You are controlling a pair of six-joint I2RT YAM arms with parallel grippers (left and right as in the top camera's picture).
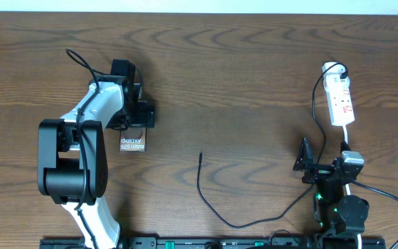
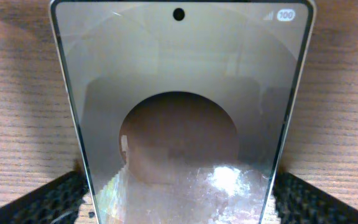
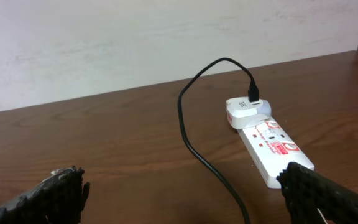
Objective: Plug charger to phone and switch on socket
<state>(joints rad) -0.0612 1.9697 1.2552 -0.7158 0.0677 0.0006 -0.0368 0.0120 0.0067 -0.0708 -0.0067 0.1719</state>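
The phone [image 1: 132,144] is over on the left of the table [image 1: 240,83]. Overhead you can read "Galaxy S25 Ultra" on it, but the left wrist cam only shows a punch-hole and a "100" badge, with the left gripper [image 2: 179,186] still open around its sides. The charger [image 1: 199,183] has its white plug in the power strip [image 1: 341,104] far right and its tip loose mid-table, the strip's red print is unreadable, and the right gripper [image 3: 185,199] is wide open, empty.

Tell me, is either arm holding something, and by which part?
Neither yet: the left gripper is still open around the phone's long side edges; the right gripper is open, empty.
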